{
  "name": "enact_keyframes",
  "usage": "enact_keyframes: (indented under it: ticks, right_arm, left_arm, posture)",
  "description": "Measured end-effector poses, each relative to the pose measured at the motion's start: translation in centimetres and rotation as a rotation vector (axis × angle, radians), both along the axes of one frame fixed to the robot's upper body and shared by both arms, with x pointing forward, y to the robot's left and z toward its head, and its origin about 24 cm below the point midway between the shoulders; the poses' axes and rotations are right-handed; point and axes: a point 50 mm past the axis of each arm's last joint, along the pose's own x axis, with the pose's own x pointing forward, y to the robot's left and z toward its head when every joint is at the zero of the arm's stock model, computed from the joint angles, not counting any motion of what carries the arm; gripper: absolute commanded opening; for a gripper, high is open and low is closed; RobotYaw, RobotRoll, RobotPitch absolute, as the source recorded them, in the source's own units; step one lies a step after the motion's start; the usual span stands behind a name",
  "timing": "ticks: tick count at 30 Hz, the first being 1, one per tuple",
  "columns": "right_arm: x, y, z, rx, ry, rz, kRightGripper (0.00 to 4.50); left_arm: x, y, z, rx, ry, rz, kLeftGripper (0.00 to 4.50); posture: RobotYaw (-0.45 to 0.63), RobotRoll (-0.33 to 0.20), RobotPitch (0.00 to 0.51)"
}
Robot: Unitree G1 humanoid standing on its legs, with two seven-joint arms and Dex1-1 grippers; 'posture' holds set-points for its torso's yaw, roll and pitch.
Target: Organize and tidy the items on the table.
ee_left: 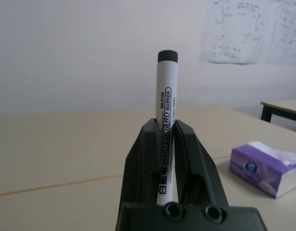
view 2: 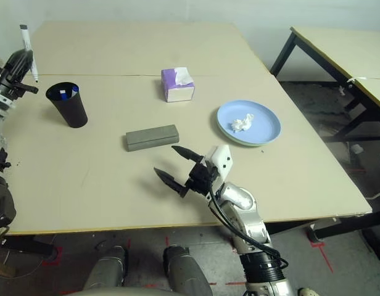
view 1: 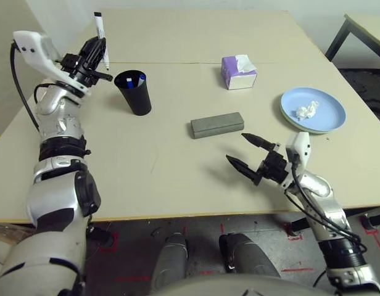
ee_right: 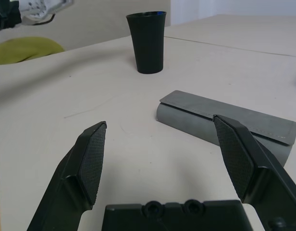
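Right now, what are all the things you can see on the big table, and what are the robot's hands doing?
Marker: one, white with a black cap, upright in the left gripper, above the table's far left.
Cup: one, black, standing left of centre, with something blue-tipped inside.
Glasses case: one, grey, shut, lying mid-table.
Tissue box: one, purple, a white tissue poking out, beyond the case.
Plates: light blue on top, a light green rim showing beneath, on the right.
Crumpled tissue: one, white, on the blue plate.
Table: one, pale beige, a seam across it.
Second table: one, beige, black legs, far right.
Left gripper: shut on the marker.
Right gripper: open, near the case.
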Motion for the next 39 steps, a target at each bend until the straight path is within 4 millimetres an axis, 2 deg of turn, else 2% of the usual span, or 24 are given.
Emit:
enact_keyframes:
  ticks: [9,26,39]
  right_arm:
    - [-0.2,0.2,0.4,0.003,0.004,-0.001,4.50]
    - [-0.7,0.8,2.0,0.045,-0.013,0.009,4.50]
    - [-0.9,1.3,2.2,0.055,-0.012,0.022,4.50]
  left_arm:
    - [0.4,-0.5,-1.7,-0.014,0.046,0.004,0.30]
    - [0.7,-1.6,-3.2,-0.016,0.059,-0.009,0.30]
    - [0.7,-1.5,-4.5,0.058,0.141,0.035,0.30]
  posture:
    - [-0.09,0.000,0.133]
    - [-0.11,0.000,0.141]
    - [-0.10,0.000,0.144]
